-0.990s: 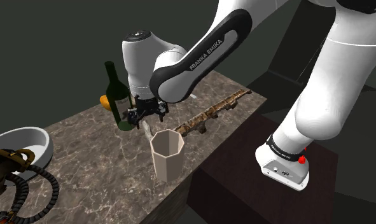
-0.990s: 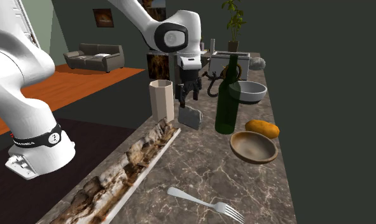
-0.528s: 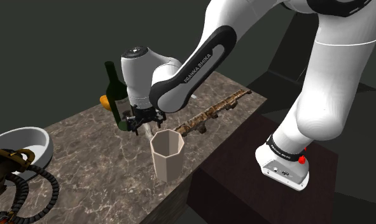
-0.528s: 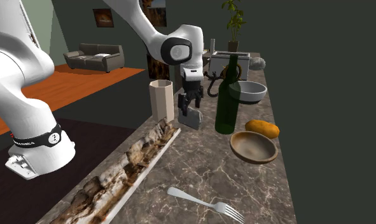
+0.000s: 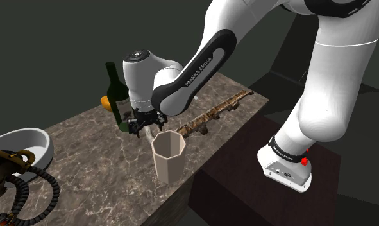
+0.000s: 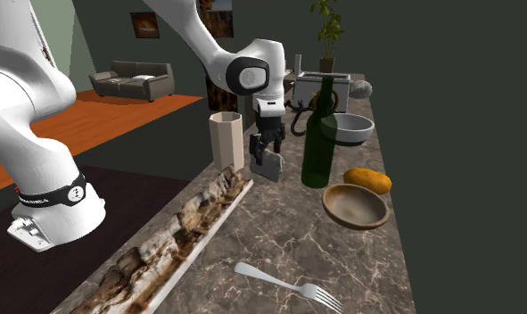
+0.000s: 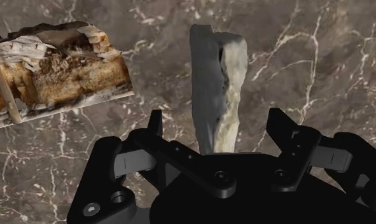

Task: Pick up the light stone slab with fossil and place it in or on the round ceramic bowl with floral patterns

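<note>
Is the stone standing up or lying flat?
Standing up. The stone slab rests on its thin edge on the marble counter, upright inside the open gripper, which does not touch it.

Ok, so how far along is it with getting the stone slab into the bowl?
Reaching looks done: the gripper is open, its fingers either side of the stone slab, not touching. In hand: the grasp, not yet closed. The slab stands on the counter, so lifting and carrying it to the bowl are left.
</note>
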